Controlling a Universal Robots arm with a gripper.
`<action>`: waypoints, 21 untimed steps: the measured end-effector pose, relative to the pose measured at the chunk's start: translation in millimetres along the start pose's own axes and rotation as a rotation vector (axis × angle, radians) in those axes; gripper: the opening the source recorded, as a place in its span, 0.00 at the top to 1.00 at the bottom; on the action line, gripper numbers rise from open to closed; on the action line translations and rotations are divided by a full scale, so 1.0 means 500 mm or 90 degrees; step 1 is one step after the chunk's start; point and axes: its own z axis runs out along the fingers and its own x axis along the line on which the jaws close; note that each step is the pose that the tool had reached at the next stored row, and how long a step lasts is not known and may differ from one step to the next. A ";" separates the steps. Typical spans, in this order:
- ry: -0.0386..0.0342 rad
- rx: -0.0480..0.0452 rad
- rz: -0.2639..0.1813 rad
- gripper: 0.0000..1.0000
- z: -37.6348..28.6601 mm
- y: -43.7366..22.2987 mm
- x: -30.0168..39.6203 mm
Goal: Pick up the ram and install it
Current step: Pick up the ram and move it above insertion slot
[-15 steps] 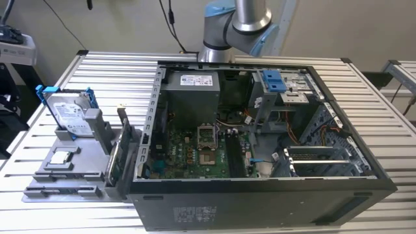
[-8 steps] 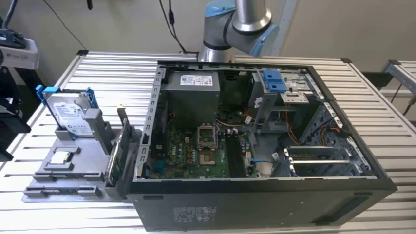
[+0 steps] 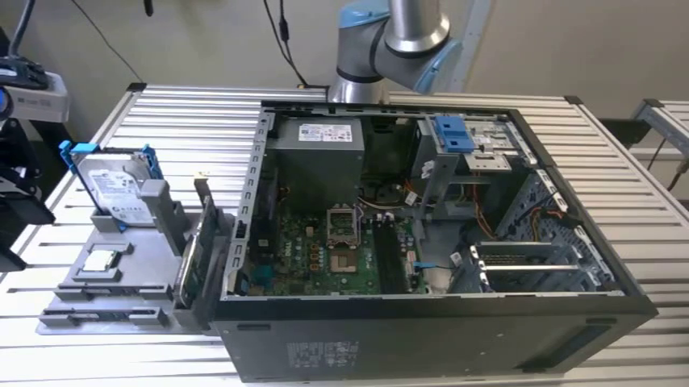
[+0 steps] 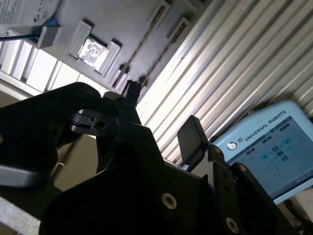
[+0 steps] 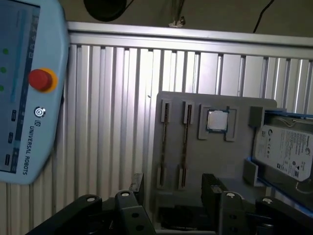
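Note:
Two ram sticks point(image 5: 165, 146) point(image 5: 185, 147) stand on edge side by side in slots of a grey holder point(image 5: 220, 161); the second wrist view shows them as thin lines point(image 4: 148, 33) point(image 4: 170, 40). My gripper point(image 5: 174, 187) hovers well above the holder, over the end of the sticks. It is open, with black fingers point(image 5: 138, 183) apart and nothing between them. In the second wrist view the gripper point(image 4: 161, 112) stands the same way. The arm point(image 3: 393, 40) rises behind the open computer case point(image 3: 431, 322).
The holder point(image 3: 102, 310) also carries a processor chip point(image 5: 216, 120), a silver hard drive with blue rails point(image 5: 286, 152) and a green card point(image 3: 199, 250). A pale blue teach pendant point(image 5: 27, 93) lies on the slatted metal table point(image 5: 107, 98). The motherboard point(image 3: 334, 250) lies inside the case.

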 end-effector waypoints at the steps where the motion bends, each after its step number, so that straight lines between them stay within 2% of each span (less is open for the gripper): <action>1: 0.0000 0.0000 0.000 0.41 0.002 0.000 0.000; 21: 0.0000 0.0000 0.000 0.41 0.038 0.001 0.001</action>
